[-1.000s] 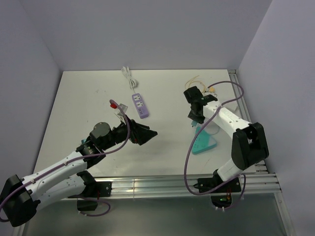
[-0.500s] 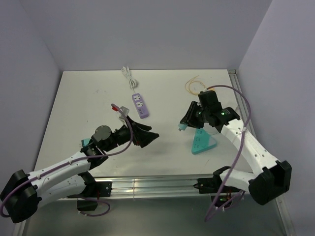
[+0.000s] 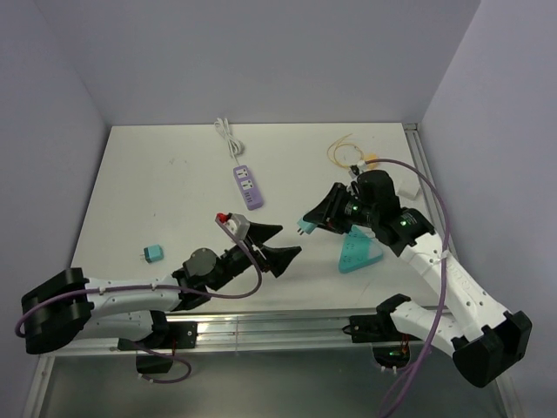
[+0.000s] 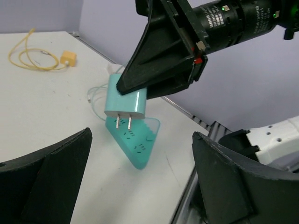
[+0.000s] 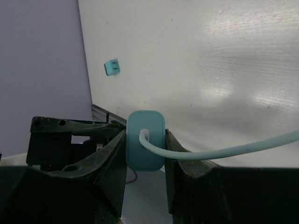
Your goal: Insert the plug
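My right gripper [image 3: 309, 225] is shut on a teal two-prong plug [image 3: 302, 228] and holds it in the air, prongs down, just above and left of a teal triangular power strip [image 3: 358, 252]. The right wrist view shows the plug's back [image 5: 145, 156] pinched between my fingers [image 5: 110, 158], its pale teal cord [image 5: 233, 150] running right. The left wrist view shows the teal plug [image 4: 125, 102] over the strip [image 4: 136, 142]. My left gripper [image 3: 280, 245] is open and empty, pointing at it. The small yellow-tan plug [image 3: 372, 161] lies untouched on its looped yellow cable [image 3: 341, 150] at the back right, also in the left wrist view [image 4: 68, 57].
A purple power strip [image 3: 247, 186] with a white cord [image 3: 227, 135] lies at the back centre. A small teal adapter [image 3: 154, 253] sits on the table at the front left and shows in the right wrist view [image 5: 112, 67]. Metal rails run along the table's near and right edges.
My right gripper has swung left and lifted with the teal plug. My left arm has stretched right along the table front, its open gripper nearing the right one, uncovering the small teal adapter.
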{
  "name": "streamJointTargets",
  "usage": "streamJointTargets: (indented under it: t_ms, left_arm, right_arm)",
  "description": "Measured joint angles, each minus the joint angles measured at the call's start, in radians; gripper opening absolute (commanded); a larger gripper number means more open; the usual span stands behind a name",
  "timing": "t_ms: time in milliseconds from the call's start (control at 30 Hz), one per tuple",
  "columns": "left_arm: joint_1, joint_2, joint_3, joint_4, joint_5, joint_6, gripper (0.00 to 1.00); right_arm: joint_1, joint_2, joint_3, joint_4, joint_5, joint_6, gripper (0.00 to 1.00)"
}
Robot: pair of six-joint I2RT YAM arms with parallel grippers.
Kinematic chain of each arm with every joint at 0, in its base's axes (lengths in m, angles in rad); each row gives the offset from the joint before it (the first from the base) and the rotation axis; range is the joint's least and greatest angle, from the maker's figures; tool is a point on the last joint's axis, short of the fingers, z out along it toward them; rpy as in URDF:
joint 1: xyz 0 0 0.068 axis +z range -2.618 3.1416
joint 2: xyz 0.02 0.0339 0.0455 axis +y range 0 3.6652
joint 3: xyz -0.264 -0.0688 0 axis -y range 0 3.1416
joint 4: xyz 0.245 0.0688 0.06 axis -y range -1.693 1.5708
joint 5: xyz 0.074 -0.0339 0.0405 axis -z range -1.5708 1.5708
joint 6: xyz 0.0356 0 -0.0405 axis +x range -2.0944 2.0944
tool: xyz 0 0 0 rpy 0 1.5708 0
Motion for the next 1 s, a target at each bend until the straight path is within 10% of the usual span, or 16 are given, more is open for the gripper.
streamJointTargets:
  t_ms: [1000]
  left_arm:
    - [-0.057, 0.227, 0.085, 0.233, -0.084, 0.183, 0.75]
  right_arm:
    - [0.001, -0.148, -0.091, 0.055, -0.095, 0.129, 0.0]
